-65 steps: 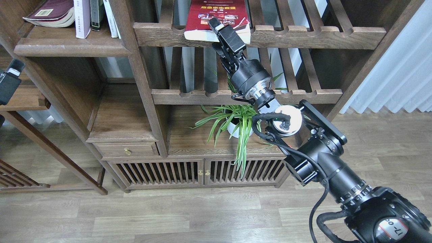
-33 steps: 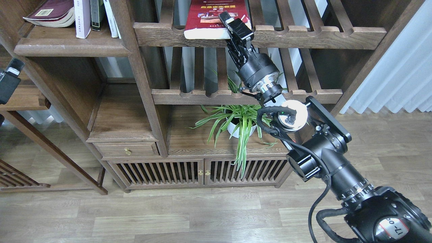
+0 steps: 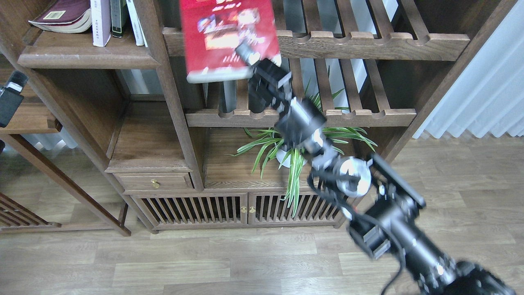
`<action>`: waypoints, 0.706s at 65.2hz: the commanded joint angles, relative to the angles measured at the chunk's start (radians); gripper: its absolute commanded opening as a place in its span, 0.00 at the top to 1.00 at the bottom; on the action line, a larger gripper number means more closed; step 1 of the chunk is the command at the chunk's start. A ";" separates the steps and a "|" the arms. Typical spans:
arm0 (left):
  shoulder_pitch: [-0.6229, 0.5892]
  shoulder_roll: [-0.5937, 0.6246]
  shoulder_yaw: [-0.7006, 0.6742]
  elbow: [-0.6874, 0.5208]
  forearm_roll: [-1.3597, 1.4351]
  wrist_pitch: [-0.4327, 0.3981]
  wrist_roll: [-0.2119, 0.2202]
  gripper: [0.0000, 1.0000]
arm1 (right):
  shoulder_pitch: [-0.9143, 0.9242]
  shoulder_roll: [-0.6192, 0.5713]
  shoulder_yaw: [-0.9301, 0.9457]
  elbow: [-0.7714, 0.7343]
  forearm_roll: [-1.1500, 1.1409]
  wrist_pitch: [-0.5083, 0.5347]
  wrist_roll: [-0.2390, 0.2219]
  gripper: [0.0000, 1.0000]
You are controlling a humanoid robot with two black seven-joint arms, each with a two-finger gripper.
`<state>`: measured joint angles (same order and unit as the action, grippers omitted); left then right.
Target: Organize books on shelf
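Observation:
The bright red book (image 3: 227,37), blurred, hangs in the air in front of the upper slatted rack, and my right gripper (image 3: 250,57) is shut on its lower right corner. The shelf (image 3: 88,60), a solid dark-brown board, is at the upper left. On it a maroon book (image 3: 61,14) lies flat at the left. A pale lavender-white book (image 3: 99,22) stands upright beside it, with two more upright spines to its right. My left gripper (image 3: 10,100) shows only partly at the left edge, dark, just below the left end of the shelf.
Two slatted racks (image 3: 368,41) with notched front rails span the middle bay. A potted spider plant (image 3: 290,147) stands under the lower rack, right by my right forearm. Below are a small drawer (image 3: 153,181) and slatted cabinet doors (image 3: 241,207). A white curtain (image 3: 483,82) hangs at the right.
The red book has come off the upper slatted rack, held by my right gripper, and has moved left and toward me. The right arm rose a little and swung left. The left gripper stayed put.

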<state>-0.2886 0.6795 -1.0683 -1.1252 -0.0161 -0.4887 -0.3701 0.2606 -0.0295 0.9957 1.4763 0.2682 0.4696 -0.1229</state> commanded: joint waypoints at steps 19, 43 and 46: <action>0.043 -0.242 0.025 -0.131 -0.217 0.000 0.108 0.13 | -0.184 -0.086 -0.103 0.013 0.006 0.019 -0.006 1.00; 0.037 -0.299 0.152 -0.258 -0.315 0.000 0.114 0.20 | -0.208 0.029 -0.169 -0.109 0.002 0.019 -0.153 0.99; 0.037 -0.307 0.166 -0.258 -0.314 0.000 0.115 0.20 | -0.205 0.029 -0.166 -0.131 0.002 0.019 -0.155 0.99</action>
<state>-0.2508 0.3862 -0.9343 -1.3825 -0.3312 -0.4887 -0.2563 0.0515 -0.0029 0.8321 1.3996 0.2718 0.4890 -0.2698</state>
